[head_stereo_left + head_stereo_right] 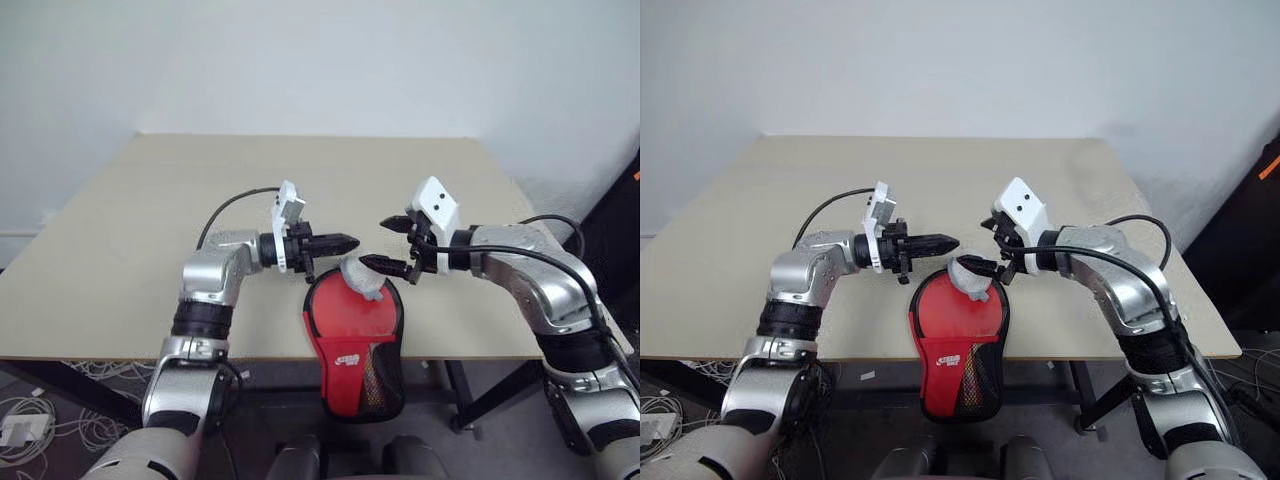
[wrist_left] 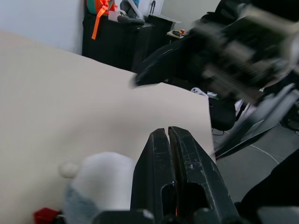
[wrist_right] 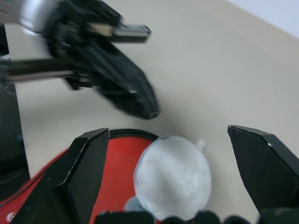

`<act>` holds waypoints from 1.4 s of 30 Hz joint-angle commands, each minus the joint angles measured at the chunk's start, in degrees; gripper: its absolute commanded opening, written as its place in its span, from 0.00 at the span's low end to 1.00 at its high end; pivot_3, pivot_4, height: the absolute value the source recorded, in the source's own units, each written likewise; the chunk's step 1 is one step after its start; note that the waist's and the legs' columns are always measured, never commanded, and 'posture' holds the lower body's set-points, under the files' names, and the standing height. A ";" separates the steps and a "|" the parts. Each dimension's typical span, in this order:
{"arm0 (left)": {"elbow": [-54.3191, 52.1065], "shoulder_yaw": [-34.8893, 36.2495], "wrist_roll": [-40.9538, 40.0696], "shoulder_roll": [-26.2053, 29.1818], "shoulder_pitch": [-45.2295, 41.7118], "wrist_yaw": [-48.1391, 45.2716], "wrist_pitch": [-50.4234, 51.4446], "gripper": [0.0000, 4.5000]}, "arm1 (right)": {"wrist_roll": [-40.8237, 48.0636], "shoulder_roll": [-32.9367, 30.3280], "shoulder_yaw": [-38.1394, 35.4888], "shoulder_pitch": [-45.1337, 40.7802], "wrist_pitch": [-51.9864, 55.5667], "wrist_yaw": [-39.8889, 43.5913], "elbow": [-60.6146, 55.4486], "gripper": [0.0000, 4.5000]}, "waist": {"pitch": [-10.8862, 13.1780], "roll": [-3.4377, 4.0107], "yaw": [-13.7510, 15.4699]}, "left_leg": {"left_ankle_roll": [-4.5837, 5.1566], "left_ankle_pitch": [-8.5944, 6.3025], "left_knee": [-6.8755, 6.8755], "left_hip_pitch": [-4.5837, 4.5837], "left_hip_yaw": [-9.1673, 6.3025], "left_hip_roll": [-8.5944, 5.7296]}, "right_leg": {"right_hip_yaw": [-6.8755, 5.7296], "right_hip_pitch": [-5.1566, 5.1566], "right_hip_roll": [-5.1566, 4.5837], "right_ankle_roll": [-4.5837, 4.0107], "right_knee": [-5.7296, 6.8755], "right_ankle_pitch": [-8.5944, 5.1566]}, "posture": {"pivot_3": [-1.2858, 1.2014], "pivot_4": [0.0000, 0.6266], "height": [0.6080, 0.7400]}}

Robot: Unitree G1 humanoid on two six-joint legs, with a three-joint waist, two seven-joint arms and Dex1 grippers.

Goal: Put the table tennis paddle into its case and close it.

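Paddle blade not separately distinguishable; possibly inside the case (image 1: 353, 345), only red surface visible under black trim and mesh. Case lying at table (image 1: 120, 250) near edge, lower end overhanging it, white logo showing. Pale rounded end (image 1: 363, 277) at the case top, perhaps a covered handle; hard to make out. Left gripper (image 1: 345, 241) held just above, fingers pressed together, empty. Right gripper (image 1: 395, 244) opposite, fingers spread wide, straddling that pale end in right wrist view (image 3: 173, 177), not touching.

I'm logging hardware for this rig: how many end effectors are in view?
2. The left end effector, shut, hovers beside the case's top; the right end effector, open, hovers opposite it.
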 commanded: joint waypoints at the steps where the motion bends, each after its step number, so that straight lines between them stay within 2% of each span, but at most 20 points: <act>1: -3.81 0.96 -2.67 1.73 -0.04 2.29 1.62 0.00 | -2.92 2.04 2.23 -1.33 -5.09 0.19 5.12 1.00 | 0.00 0.01 -0.02 | 0.00 0.00 -0.01 0.00 0.02 -0.05 | 0.00 -0.01 0.01 0.00 0.00 0.00 | 0.52 0.00 0.99; 11: -1.17 3.78 -5.36 6.99 0.09 5.71 0.25 0.00 | -8.70 6.30 4.92 -1.52 -15.04 1.05 17.94 1.00 | 0.01 0.05 -0.07 | -0.04 -0.01 -0.05 0.10 0.09 -0.09 | -0.01 -0.02 0.10 -0.10 0.00 0.06 | 0.52 0.00 0.99; 16: -1.61 3.45 -6.11 7.67 1.26 6.86 0.02 0.00 | -11.00 7.20 5.28 -0.91 -18.45 1.78 22.07 1.00 | 0.01 0.06 -0.07 | -0.05 -0.01 -0.05 0.10 0.07 -0.13 | 0.00 -0.03 0.09 -0.11 -0.01 0.06 | 0.52 0.00 0.99; 19: -1.87 2.67 -6.05 7.60 2.16 6.69 -0.48 0.00 | -11.89 7.73 5.21 -0.88 -19.36 1.81 23.21 0.86 | 0.01 0.06 -0.09 | -0.05 -0.01 -0.06 0.12 0.07 -0.13 | 0.00 -0.02 0.09 -0.12 -0.01 0.07 | 0.52 0.00 0.99; 28: -5.39 -1.82 -5.04 8.13 7.92 4.68 -2.82 0.00 | -13.37 8.17 4.96 -1.87 -20.99 2.48 25.37 0.16 | 0.00 0.10 -0.32 | -0.06 -0.02 -0.09 0.16 0.10 -0.11 | 0.00 -0.01 0.10 -0.17 0.00 0.10 | 0.52 0.00 0.99; 30: -6.55 -3.33 -4.91 7.90 9.58 4.33 -3.44 0.00 | -13.67 8.40 5.00 -2.95 -21.34 2.85 26.59 0.04 | 0.00 0.10 -0.32 | -0.07 -0.02 -0.09 0.15 0.09 -0.11 | 0.00 -0.02 0.10 -0.18 0.00 0.10 | 0.52 0.00 0.99; 32: -6.87 -4.43 -4.74 7.49 10.57 4.44 -4.27 0.00 | -14.06 8.41 5.48 -4.14 -22.02 4.17 27.81 0.01 | 0.00 0.11 -0.33 | -0.07 -0.02 -0.09 0.15 0.10 -0.11 | 0.00 -0.02 0.10 -0.18 0.00 0.10 | 0.52 0.00 0.99; 42: -1.05 -10.09 -0.91 5.24 11.79 3.74 -12.60 0.00 | -16.64 11.78 7.20 -11.85 -27.00 9.88 36.82 0.01 | 0.00 0.20 -0.36 | -0.06 -0.01 -0.10 0.18 0.14 -0.10 | 0.00 -0.02 0.12 -0.21 0.00 0.12 | 0.52 0.00 0.99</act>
